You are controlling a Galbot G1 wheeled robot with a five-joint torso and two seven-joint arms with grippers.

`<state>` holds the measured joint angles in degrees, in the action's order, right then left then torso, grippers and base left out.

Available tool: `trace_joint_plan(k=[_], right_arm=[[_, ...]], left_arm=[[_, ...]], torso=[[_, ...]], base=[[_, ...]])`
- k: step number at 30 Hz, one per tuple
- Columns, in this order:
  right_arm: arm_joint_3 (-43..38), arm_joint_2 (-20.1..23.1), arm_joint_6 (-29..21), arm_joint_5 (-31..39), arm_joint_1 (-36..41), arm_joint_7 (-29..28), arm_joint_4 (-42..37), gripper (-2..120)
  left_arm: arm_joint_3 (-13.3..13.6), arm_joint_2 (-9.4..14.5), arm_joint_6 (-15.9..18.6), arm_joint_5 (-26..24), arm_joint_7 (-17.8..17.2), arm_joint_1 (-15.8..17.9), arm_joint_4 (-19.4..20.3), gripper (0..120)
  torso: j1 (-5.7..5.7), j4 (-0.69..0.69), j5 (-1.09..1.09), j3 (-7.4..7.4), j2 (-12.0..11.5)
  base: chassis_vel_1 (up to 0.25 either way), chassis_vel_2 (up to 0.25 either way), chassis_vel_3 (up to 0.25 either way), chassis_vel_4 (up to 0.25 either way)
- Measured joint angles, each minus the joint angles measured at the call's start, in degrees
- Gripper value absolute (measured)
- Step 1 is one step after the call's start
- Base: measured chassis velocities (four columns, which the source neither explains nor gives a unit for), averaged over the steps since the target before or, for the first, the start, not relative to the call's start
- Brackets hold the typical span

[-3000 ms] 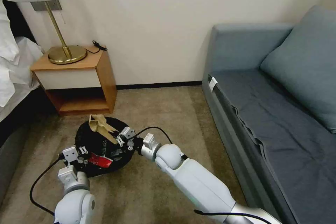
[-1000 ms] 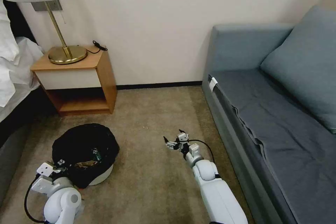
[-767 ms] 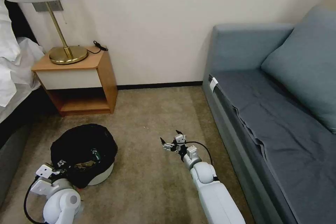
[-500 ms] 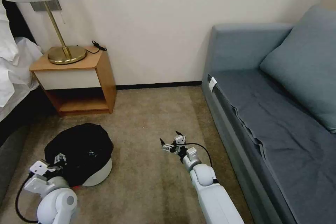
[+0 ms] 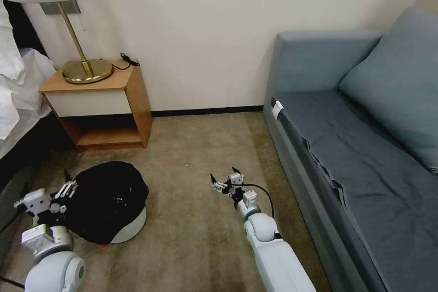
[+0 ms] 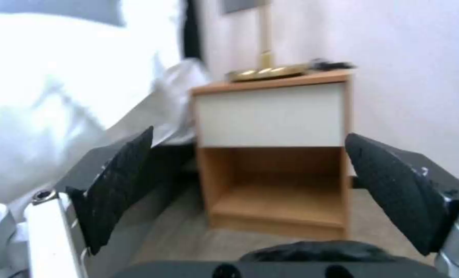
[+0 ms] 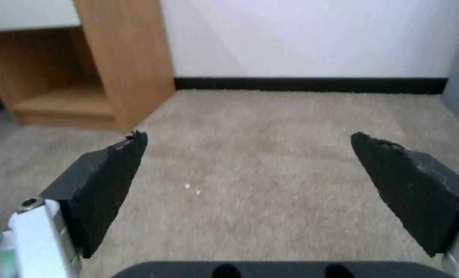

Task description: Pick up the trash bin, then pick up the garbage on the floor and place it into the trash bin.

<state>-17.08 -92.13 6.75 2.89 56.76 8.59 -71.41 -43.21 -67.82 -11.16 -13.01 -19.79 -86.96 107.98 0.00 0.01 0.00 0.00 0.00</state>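
The trash bin (image 5: 130, 227), white with a black bag over its rim, stands on the carpet in front of the nightstand. The bag's dark folds hide its inside, so the garbage is out of view. My left gripper (image 5: 67, 183) is open just to the left of the bin, apart from the bag. In the left wrist view its fingers (image 6: 119, 185) are spread wide with nothing between them, and the edge of the black bag (image 6: 317, 250) shows below them. My right gripper (image 5: 224, 180) hovers open over bare carpet at mid-floor, its pads (image 7: 111, 181) far apart.
A wooden nightstand (image 5: 102, 109) with a brass lamp (image 5: 86, 69) stands against the wall behind the bin. White bedding (image 5: 16, 86) lies at the far left. A grey-blue sofa (image 5: 356, 146) runs along the right. Open carpet (image 5: 196, 146) lies between them.
Three seconds ago both grippers were at the bin with brown paper and a red wrapper in its mouth. The right gripper withdrew to mid-floor. The left gripper let go of the rim and moved left.
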Motion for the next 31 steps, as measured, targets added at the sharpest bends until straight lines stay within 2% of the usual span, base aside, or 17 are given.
trace_joint_plan(k=[2, 4, 8, 11, 15, 31], right_arm=[[-0.1, 0.0, 0.0, 0.4, -0.1, -0.2, -0.2, 100], [-0.3, 0.0, 0.0, 1.9, -0.1, -0.9, -0.9, 100], [-0.5, 0.0, 0.0, 2.4, -0.1, -1.2, -1.0, 100], [-0.8, 0.0, 0.2, 3.7, -0.5, -1.3, -0.9, 100], [-1.4, 0.0, 0.5, 4.4, -0.8, -1.0, -0.6, 100], [-1.6, 0.0, 0.5, 4.4, -0.7, -0.6, -0.6, 100]], left_arm=[[0.8, 0.3, -0.2, 0.7, 0.5, 0.2, -0.1, 100], [4.8, 0.8, -0.5, 1.9, 1.1, 1.1, -0.9, 100], [6.2, 0.7, -0.5, 2.3, 1.3, 1.4, -1.3, 100], [9.3, -0.3, -1.2, 4.0, 1.9, 2.4, -3.2, 100], [11.0, -1.4, -1.5, 5.6, 2.4, 2.8, -3.8, 100], [11.0, -1.6, -1.2, 5.7, 2.3, 2.8, -3.9, 100]], torso=[[0.00, -0.01, 0.00, 0.00, 0.0], [0.00, -0.02, -0.01, 0.00, 0.0], [0.00, -0.02, 0.00, 0.00, 0.0], [0.00, -0.01, 0.00, 0.00, 0.0], [0.00, -0.02, 0.00, 0.01, 0.0], [0.00, -0.01, 0.00, 0.00, 0.0]], base=[[0.000, 0.000, 0.000, 0.000], [0.000, 0.000, 0.000, 0.000], [0.000, 0.000, 0.000, 0.000], [0.000, 0.000, 0.000, 0.000], [0.000, 0.000, 0.000, 0.000], [0.000, 0.000, 0.000, 0.000]])
